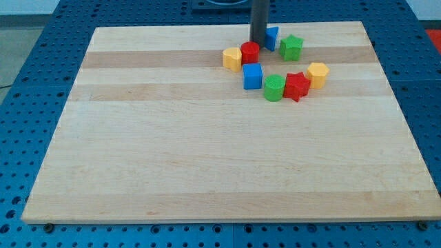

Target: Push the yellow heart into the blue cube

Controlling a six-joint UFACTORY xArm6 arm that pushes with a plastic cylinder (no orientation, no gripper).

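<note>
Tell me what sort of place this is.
Probably a robotics lab bench: a wooden board lies on a blue perforated table, small coloured blocks such as the blue cube cluster near the view's top, and my tip stands among them.

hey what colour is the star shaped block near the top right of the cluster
Green: the star shows clearly in the camera view, right of my tip.
</note>
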